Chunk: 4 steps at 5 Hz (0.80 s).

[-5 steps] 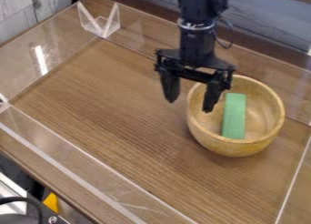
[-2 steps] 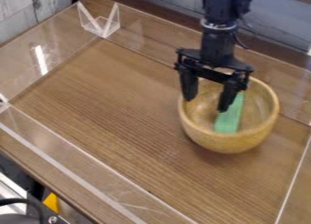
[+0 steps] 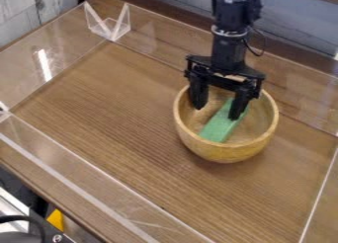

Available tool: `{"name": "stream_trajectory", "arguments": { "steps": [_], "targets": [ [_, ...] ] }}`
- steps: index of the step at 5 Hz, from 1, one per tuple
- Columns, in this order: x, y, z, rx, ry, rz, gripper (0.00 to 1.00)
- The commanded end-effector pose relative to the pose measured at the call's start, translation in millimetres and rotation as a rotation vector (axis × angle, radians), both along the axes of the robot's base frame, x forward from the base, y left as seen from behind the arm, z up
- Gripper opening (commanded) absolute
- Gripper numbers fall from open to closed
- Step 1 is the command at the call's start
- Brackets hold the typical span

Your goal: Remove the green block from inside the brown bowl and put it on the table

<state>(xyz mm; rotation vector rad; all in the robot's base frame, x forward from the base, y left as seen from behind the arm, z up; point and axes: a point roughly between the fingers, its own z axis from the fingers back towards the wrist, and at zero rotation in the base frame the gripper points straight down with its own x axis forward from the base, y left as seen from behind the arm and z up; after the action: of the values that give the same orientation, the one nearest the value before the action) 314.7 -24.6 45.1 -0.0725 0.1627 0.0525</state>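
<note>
Green block [image 3: 218, 129] lies inside the brown bowl [image 3: 196, 143], resting slantwise on the bowl's inner floor, its lower end toward the near left of the bowl and its upper end toward the far right. The single camera view looks down on the scene from the front left. The gripper [image 3: 220, 101] hangs straight down over the bowl on a black arm, its jaws spread wide. One dark finger [image 3: 197, 92] reaches down just inside the bowl's left rim and the other reaches down inside the bowl on the right, by the upper end of the block. The block's upper end sits behind or under the right finger; whether either finger touches the block cannot be told. Nothing is pinched.

The bowl sits on the table [image 3: 106, 99] toward its right side. To the left and front of the bowl the wood-grain surface lies bare across a broad stretch. Clear walls [image 3: 93, 202] edge the table along the near side and the left side, and a further clear edge runs close beyond the bowl on the right. A small clear angled stand [image 3: 109, 22] stands at the far left corner, well apart from the bowl.
</note>
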Motion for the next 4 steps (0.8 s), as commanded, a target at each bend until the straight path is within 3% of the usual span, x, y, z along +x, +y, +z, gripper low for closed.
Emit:
{"name": "stream_trajectory", "arguments": {
  "steps": [1,2,4],
  "targets": [
    [12.5,-5.4,9.8,0.001,-0.045,0.018,0.00],
    [16.3,-8.6,13.9,-0.001,-0.047,0.034,0.00],
    [27.3,23.8,54.4,-0.011,-0.071,0.051,0.00]
  ]
}}
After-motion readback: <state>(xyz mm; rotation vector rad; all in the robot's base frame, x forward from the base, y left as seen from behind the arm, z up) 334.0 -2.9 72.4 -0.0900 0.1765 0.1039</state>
